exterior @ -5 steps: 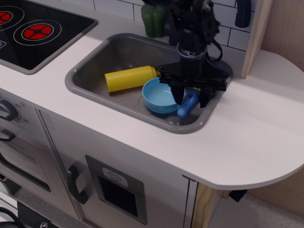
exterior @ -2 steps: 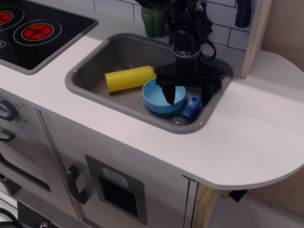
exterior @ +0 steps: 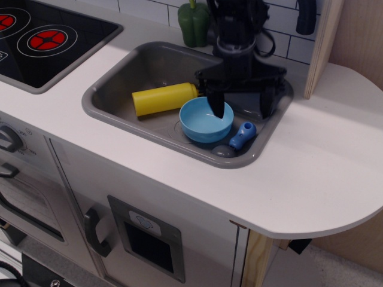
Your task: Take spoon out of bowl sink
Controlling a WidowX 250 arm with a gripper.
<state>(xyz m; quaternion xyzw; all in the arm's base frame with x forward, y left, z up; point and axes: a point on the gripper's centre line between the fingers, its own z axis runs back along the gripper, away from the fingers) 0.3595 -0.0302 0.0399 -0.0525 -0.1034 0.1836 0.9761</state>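
Note:
The spoon [exterior: 239,137] lies on the floor of the grey sink [exterior: 119,72], in the front right corner, just right of the light blue bowl [exterior: 206,120]. Its blue handle points up and right and its dark grey head [exterior: 224,151] rests near the sink's front wall. The bowl holds nothing. My black gripper [exterior: 242,103] hangs open above the sink. One finger is over the bowl's right side and the other is near the sink's right wall. It holds nothing.
A yellow bottle [exterior: 164,98] lies on its side in the sink, left of the bowl. A green pepper [exterior: 192,24] stands behind the sink. A black stove top [exterior: 42,36] is at the far left. White countertop [exterior: 323,161] spreads right of the sink.
The gripper has let go of the spoon and risen with its fingers spread wider. The spoon has dropped to the sink floor beside the bowl, showing its grey head.

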